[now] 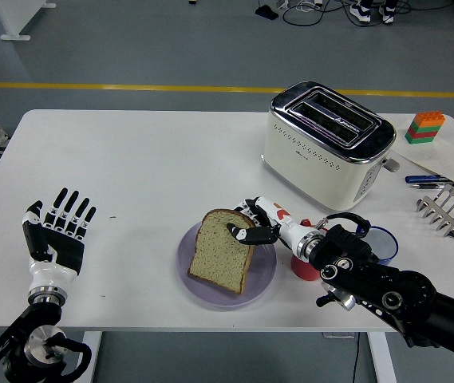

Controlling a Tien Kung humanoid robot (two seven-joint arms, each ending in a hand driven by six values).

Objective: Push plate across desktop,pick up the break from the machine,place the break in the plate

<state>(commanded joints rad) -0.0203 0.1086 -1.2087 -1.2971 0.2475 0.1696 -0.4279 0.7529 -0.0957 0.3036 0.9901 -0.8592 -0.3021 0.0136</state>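
A tan bread slice (pixel 221 259) leans tilted on the lilac plate (pixel 187 267), before the cream toaster (pixel 322 144).

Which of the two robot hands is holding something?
The right hand, gripping the bread slice over the purple plate. The left hand is open and empty at the table's left edge.

no readable text or labels anywhere tbh, not on the toaster (pixel 326 142), the red cup (pixel 305 266) or the block stack (pixel 424 127).

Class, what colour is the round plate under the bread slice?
Translucent pale purple plate, seen in the head view.
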